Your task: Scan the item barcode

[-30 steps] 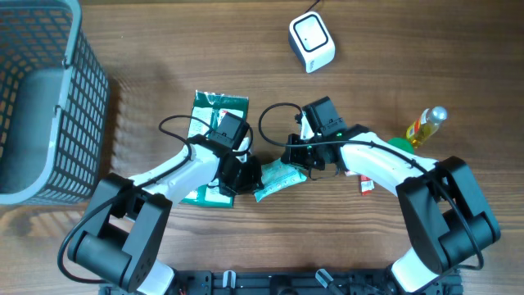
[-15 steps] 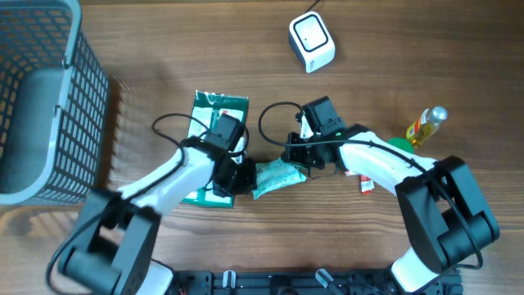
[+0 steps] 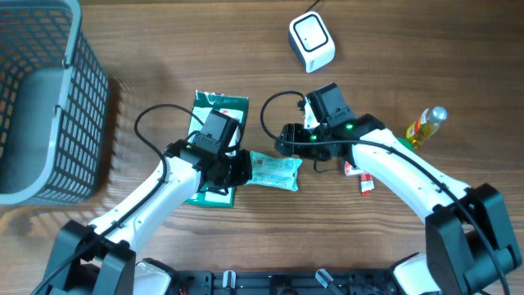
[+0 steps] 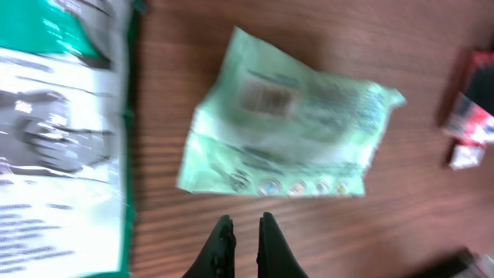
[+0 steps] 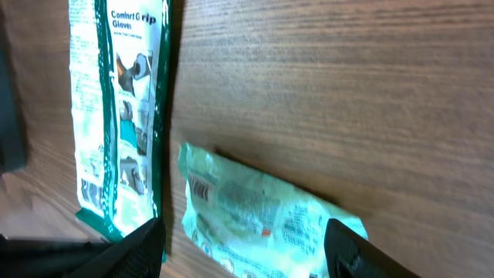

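The item, a pale green packet (image 3: 275, 172), lies flat on the wooden table between both arms. It is also in the left wrist view as the packet (image 4: 285, 147) and in the right wrist view as the packet (image 5: 262, 216), with a barcode (image 5: 201, 188) on its upper left corner. My left gripper (image 3: 239, 169) sits just left of it. Its fingertips (image 4: 224, 232) are shut with nothing between them, a little short of the packet's edge. My right gripper (image 3: 286, 141) hovers over the packet's far side, and in its own view the right gripper (image 5: 243, 232) is wide open, straddling the packet without touching it. The white scanner (image 3: 312, 43) stands at the back.
A green glove package (image 3: 214, 123) lies under my left arm, also seen as the glove package (image 5: 120, 116). A grey basket (image 3: 41, 98) fills the far left. A yellow bottle (image 3: 426, 124) and a small red item (image 3: 360, 176) sit to the right.
My right gripper opened and let go of the packet, then lifted back. The packet now lies flatter and turned level. My left arm drew back to the left, still shut.
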Available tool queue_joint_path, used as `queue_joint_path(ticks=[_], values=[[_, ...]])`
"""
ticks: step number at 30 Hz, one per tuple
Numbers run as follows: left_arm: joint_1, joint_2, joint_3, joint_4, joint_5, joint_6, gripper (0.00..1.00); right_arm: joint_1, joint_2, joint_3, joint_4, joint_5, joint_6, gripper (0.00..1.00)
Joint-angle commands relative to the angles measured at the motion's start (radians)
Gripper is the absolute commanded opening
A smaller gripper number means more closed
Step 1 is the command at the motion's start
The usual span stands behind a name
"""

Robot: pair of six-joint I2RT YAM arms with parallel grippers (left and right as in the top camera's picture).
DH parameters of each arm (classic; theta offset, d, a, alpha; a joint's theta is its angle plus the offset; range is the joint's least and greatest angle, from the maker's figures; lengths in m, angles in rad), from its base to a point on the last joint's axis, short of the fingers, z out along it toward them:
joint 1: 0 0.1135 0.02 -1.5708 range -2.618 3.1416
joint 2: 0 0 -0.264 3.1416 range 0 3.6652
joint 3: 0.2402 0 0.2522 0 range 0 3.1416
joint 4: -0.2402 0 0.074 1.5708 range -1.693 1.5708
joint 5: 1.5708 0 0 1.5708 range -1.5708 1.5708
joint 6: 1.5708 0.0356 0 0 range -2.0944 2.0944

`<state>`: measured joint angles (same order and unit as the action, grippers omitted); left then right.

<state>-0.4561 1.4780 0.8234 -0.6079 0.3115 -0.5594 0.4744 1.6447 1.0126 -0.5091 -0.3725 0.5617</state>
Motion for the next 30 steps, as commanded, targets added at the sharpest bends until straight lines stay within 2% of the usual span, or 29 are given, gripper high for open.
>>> queue_joint_path(ticks=[1,12,22,30], values=[[0.006,-0.004,-0.005,0.031,-0.136,-0.021,0.04,-0.003,-0.003,0.013,-0.054,0.025,-0.024,0.68],[0.006,0.035,-0.005,0.149,-0.145,-0.033,0.04,-0.002,-0.001,0.006,-0.171,0.024,-0.023,0.66],[0.006,0.134,-0.005,0.196,-0.074,-0.033,0.04,-0.002,0.001,-0.068,-0.125,0.021,-0.009,0.66],[0.006,0.138,-0.005,0.235,-0.031,-0.056,0.04,-0.002,0.001,-0.076,-0.116,-0.021,-0.009,0.64]])
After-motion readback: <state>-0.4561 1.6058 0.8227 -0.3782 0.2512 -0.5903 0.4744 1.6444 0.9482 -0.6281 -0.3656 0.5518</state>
